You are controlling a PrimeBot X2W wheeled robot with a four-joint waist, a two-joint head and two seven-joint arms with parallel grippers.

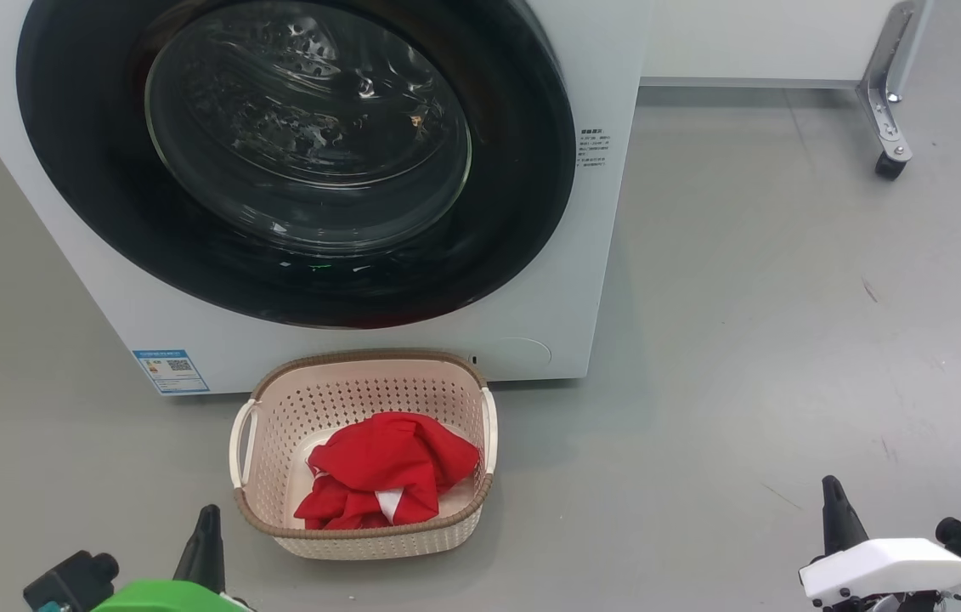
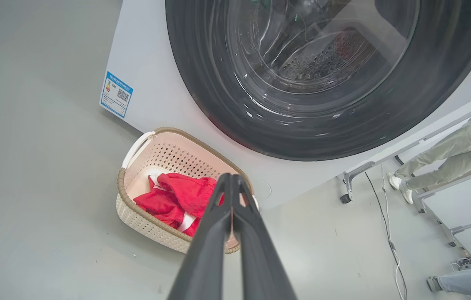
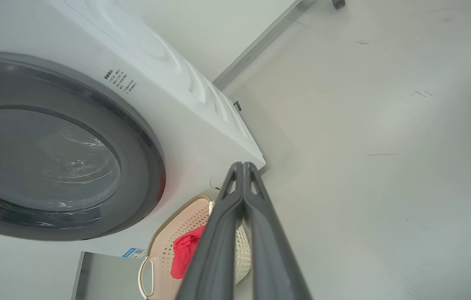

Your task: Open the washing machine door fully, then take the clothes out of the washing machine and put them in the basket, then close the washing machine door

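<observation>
The white washing machine (image 1: 582, 255) stands ahead with its round black-rimmed door (image 1: 293, 161) flat against its front; the door also shows in the left wrist view (image 2: 331, 71) and the right wrist view (image 3: 52, 154). On the floor before it sits the cream basket (image 1: 361, 531) holding the red clothes (image 1: 387, 476), also seen as the red clothes (image 2: 173, 200) and the basket (image 3: 173, 233). My left gripper (image 1: 206, 527) hangs at the lower left, shut and empty, its fingers pressed together (image 2: 232, 183). Over at the lower right, my right gripper (image 1: 835, 506) is shut too, holding nothing (image 3: 242, 168).
A grey floor spreads to the right of the machine. A wheeled metal leg (image 1: 888, 110) stands at the back right. A person's legs (image 2: 439, 154) and cables (image 2: 389, 233) lie beyond the machine's right side. A blue label (image 1: 170, 370) marks the machine's lower left corner.
</observation>
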